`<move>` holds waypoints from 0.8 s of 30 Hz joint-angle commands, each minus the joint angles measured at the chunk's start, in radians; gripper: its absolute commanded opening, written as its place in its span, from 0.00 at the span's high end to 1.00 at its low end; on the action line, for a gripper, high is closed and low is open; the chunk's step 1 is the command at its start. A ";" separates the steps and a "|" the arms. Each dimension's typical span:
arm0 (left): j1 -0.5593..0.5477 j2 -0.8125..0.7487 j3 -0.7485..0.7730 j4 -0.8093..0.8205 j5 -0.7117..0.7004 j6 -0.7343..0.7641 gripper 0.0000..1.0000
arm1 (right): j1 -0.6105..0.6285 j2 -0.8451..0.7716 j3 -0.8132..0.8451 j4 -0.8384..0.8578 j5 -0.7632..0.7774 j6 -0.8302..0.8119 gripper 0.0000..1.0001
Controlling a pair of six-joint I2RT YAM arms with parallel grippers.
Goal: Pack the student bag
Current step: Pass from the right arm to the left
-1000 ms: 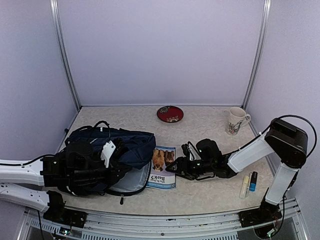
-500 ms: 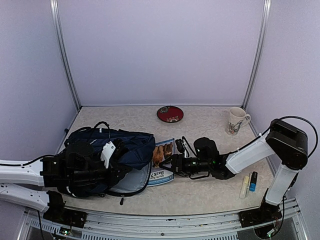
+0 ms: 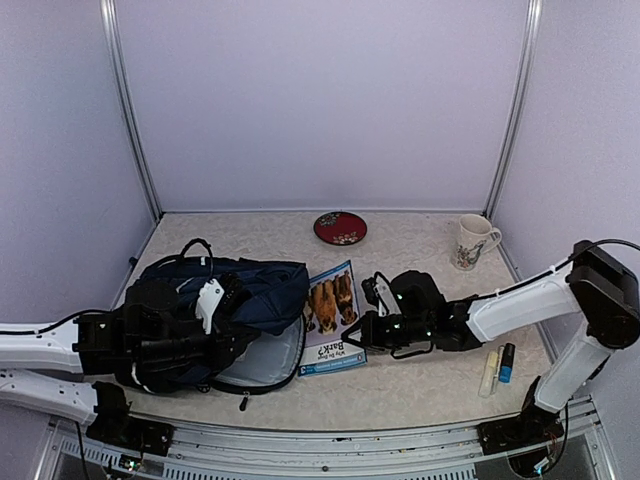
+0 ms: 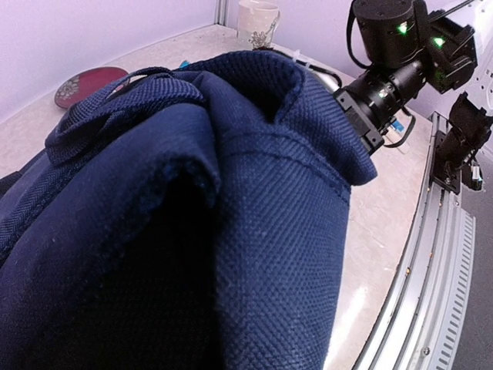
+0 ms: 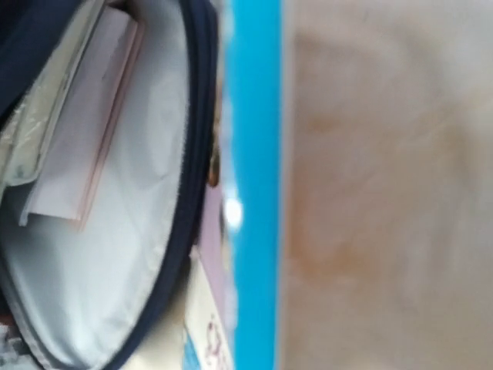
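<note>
While the large navy blue fabric student bag (image 3: 255, 285) is lying on the left side of the pale speckled table (image 3: 420, 385), its main compartment is gaping toward the right, showing light grey lining and some papers. The left gripper (image 3: 212, 303) is holding the bag's upper fabric raised, jaws pressed together on a fold. The right gripper (image 3: 352, 332) is reaching in low, jaws pinching the edge of a thin blue-bordered picture book (image 3: 330, 310) with dogs on its cover, just beside the opening.
</note>
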 commanded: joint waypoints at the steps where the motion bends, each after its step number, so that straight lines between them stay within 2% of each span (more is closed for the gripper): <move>1: -0.023 -0.065 0.109 0.094 -0.033 0.060 1.00 | 0.024 -0.206 0.101 -0.385 0.286 -0.292 1.00; 5: -0.023 -0.053 0.229 0.018 -0.094 0.139 1.00 | 0.137 -0.303 0.191 -0.643 0.626 -0.594 1.00; 7: -0.023 -0.031 0.287 -0.010 -0.103 0.173 1.00 | 0.210 -0.325 0.209 -0.707 0.776 -0.731 1.00; 10: -0.024 0.002 0.347 -0.032 -0.110 0.208 1.00 | 0.327 -0.349 0.209 -0.721 0.899 -0.945 1.00; 13: -0.024 0.019 0.398 -0.040 -0.122 0.215 1.00 | 0.406 -0.364 0.197 -0.691 0.947 -1.075 1.00; 19: -0.024 0.044 0.455 -0.051 -0.117 0.230 1.00 | 0.489 -0.371 0.216 -0.658 0.981 -1.220 1.00; 24: -0.028 0.072 0.465 -0.035 -0.087 0.239 1.00 | 0.516 -0.399 0.200 -0.582 1.016 -1.348 1.00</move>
